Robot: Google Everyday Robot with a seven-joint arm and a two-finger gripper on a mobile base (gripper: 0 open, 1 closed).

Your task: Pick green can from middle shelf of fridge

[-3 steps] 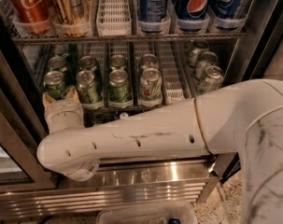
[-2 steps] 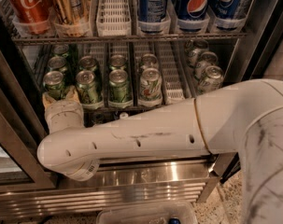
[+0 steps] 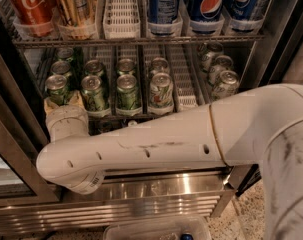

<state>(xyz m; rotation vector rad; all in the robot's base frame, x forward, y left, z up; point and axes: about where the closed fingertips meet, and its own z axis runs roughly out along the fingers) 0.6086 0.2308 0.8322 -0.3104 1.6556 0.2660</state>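
The fridge [image 3: 156,191] stands open in front of me. Its middle shelf [image 3: 183,86] holds rows of dark-green cans in white lanes. The front row has a leftmost green can [image 3: 57,87], a second [image 3: 94,91] and a third [image 3: 127,90]. A paler white-and-green can [image 3: 161,89] stands to their right. My white arm crosses the view from the right and bends up at the left. My gripper [image 3: 63,102] sits at the base of the leftmost front green can, whose lower part it hides.
The rack above holds a red cola can [image 3: 28,4], a gold can [image 3: 73,6] and blue cola cans [image 3: 206,4]. Paler cans [image 3: 225,83] stand at the shelf's right. The door frame [image 3: 13,134] is close on the left. A clear plastic bin [image 3: 156,229] lies on the floor below.
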